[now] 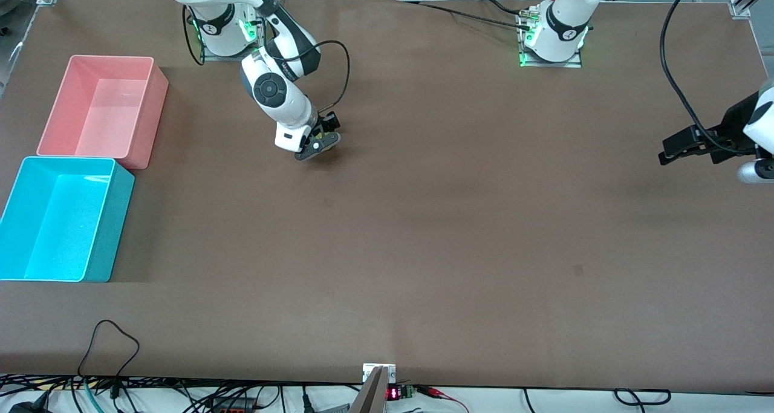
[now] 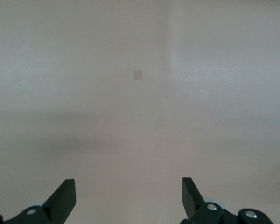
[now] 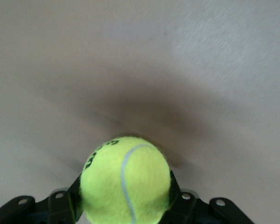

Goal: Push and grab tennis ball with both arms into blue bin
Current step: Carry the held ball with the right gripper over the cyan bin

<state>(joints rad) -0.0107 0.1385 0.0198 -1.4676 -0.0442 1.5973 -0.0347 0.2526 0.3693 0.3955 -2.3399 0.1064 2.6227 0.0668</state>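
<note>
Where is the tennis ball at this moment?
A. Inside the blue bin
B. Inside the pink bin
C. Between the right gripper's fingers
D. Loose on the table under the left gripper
C: in the right wrist view the tennis ball sits clamped in the right gripper; the blue bin holds nothing.

two white jointed robot arms (image 1: pixel 284 98) are counted, each with one black two-finger gripper (image 1: pixel 317 144). one fuzzy yellow-green tennis ball (image 3: pixel 125 179) is seen. two rectangular plastic open-top tubs are counted: one turquoise-blue bin (image 1: pixel 109 219), one pink (image 1: pixel 154 107).
</note>
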